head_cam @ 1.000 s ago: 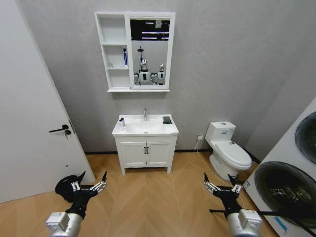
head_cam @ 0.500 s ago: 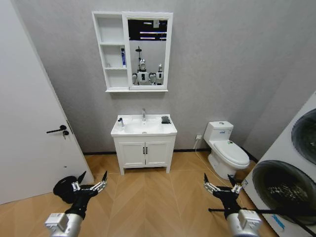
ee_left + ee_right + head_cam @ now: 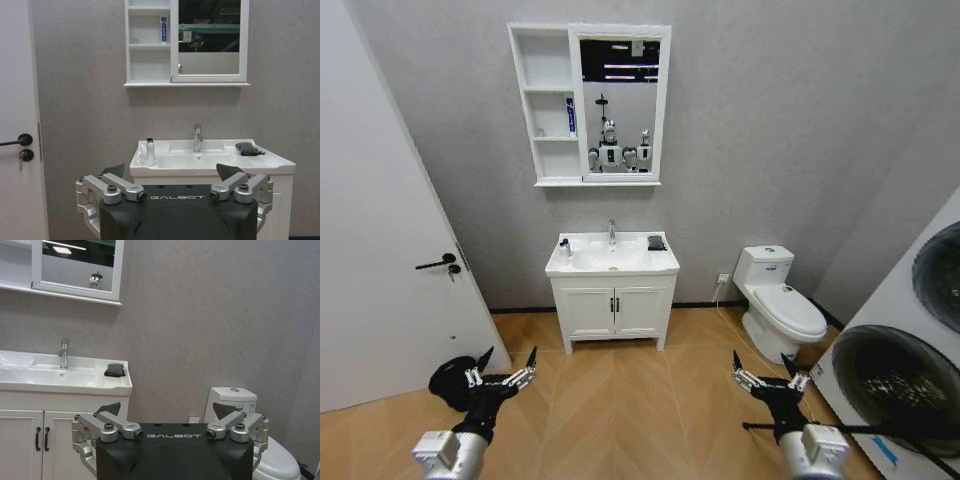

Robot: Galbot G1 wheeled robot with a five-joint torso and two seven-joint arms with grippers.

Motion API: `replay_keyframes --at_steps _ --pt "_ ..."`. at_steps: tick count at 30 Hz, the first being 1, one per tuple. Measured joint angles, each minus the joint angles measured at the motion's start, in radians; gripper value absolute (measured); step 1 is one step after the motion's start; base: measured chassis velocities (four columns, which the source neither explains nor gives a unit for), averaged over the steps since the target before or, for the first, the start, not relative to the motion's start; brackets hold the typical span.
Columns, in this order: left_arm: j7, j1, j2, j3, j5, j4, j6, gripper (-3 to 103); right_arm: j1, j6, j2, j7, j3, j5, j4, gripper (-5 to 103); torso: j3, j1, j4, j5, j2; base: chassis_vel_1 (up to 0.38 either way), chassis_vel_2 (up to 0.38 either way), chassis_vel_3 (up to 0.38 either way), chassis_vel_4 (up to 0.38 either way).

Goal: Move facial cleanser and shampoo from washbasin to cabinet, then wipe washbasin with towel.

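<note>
Washbasin [image 3: 612,262]: you see one small bottle [image 3: 565,246] at its left, one towel [image 3: 657,242] at its right, well ahead of your released left gripper [image 3: 503,366] and right gripper [image 3: 767,371].

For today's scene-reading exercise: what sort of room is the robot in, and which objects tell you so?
A bathroom, most likely in a home: a washbasin on a vanity, a toilet beside it, and a mirrored wall cabinet above.
</note>
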Motion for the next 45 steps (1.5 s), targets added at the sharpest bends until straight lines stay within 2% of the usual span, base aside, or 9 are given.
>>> replay_keyframes --at_steps 16,28,36,45 --pt "0.0 -0.009 0.003 0.004 -0.006 0.008 0.0 100 -0.012 -0.013 0.011 -0.021 0.007 -0.009 0.014 100 0.0 -0.001 -0.0001 0.0 0.0 -0.028 0.027 0.03 -0.027" --pt "0.001 -0.01 -0.005 0.007 -0.004 0.013 0.0 100 -0.014 -0.012 0.013 -0.02 0.005 -0.011 0.006 100 0.0 0.001 0.0002 0.0002 0.0 -0.207 0.205 0.207 -0.201" --pt "0.015 0.01 -0.043 0.013 0.027 0.016 -0.022 100 -0.017 -0.011 0.006 -0.02 0.003 -0.014 -0.001 100 0.0 0.0 0.0001 0.0002 0.0 -0.197 0.194 0.188 -0.199" --pt "0.016 -0.005 -0.055 0.023 0.057 0.028 -0.024 100 -0.02 -0.008 -0.003 -0.017 -0.001 -0.012 -0.01 100 0.0 0.0 -0.0001 0.0003 0.0 -0.203 0.192 0.194 -0.198"
